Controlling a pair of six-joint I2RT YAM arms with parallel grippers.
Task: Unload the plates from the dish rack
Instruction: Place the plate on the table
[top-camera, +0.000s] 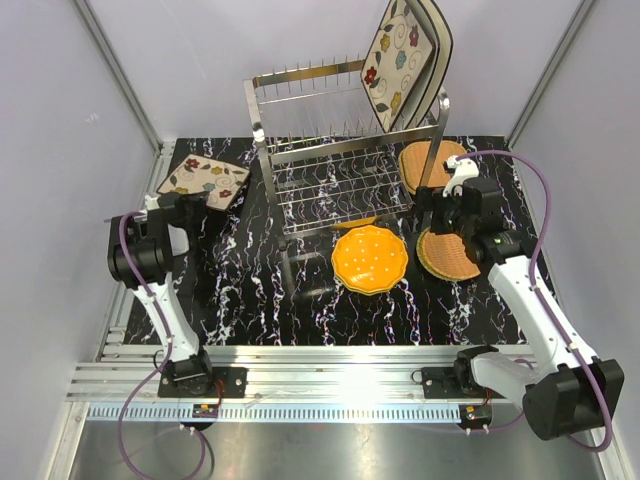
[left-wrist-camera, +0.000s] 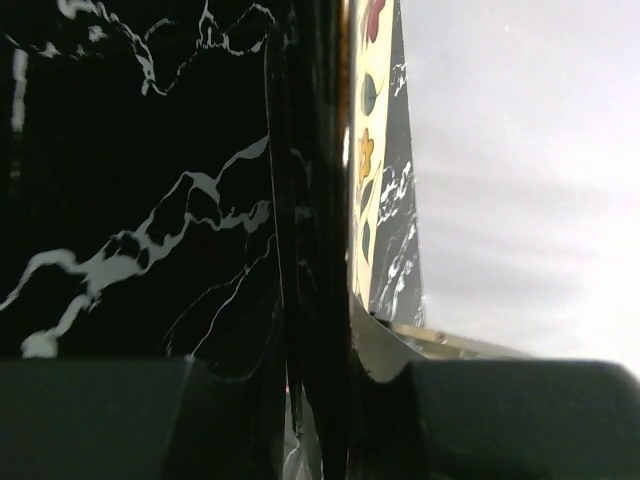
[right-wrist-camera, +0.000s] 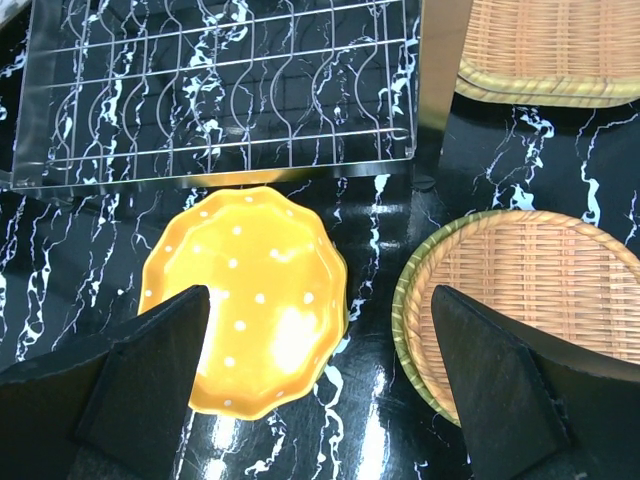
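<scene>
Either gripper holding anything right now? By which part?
Left gripper pinches the square floral plate by its near rim. Right gripper is open, holding nothing.

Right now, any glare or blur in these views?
Top external: glare on the aluminium rail. Left wrist: too close, square floral plate edge soft, mostly dark. Right wrist: sharp, bright highlight on the orange scalloped plate.
</scene>
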